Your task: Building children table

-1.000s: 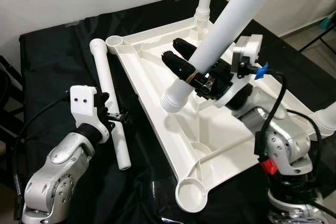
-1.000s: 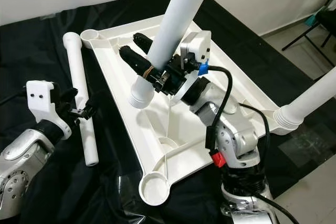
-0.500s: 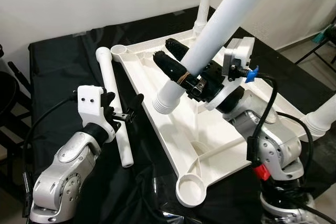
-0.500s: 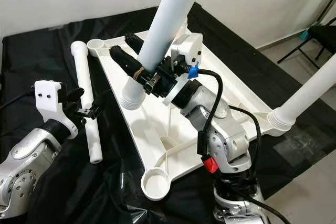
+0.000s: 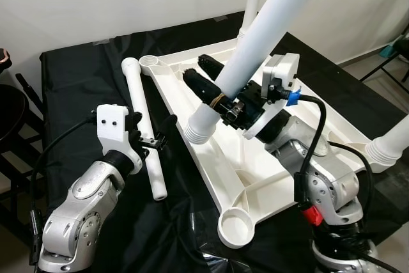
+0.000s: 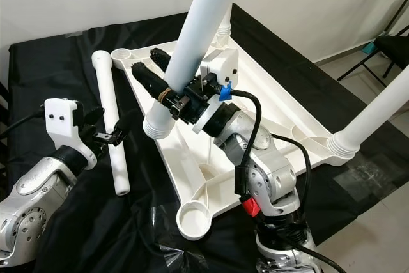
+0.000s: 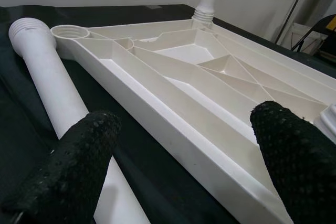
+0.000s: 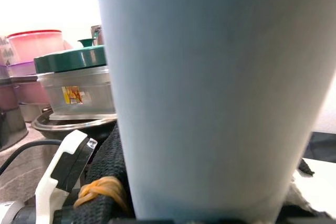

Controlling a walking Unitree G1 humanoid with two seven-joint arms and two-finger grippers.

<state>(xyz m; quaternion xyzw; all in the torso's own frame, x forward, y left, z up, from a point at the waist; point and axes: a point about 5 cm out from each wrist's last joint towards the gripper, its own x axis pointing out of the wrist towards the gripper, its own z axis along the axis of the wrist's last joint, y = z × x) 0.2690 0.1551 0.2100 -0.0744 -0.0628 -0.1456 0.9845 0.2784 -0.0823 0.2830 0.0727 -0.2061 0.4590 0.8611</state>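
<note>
Progress is showing: right gripper (image 5: 208, 76), clamping a white leg (image 5: 255, 36), is shifting toward the tabletop's (image 5: 332, 119) 9 o'clock socket; left gripper (image 5: 167, 133) is hovering open beside the spare leg (image 5: 144, 129) on the surface (image 5: 77, 87).

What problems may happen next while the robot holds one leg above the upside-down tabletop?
1. The right pincer grips the held leg near its threaded end, so the long upper part may lever it loose.
2. That end hangs above the tabletop, away from the empty corner socket; a tilted approach might cross-thread.
3. The open left pincer sits beside the loose leg and could nudge it rolling.
</note>
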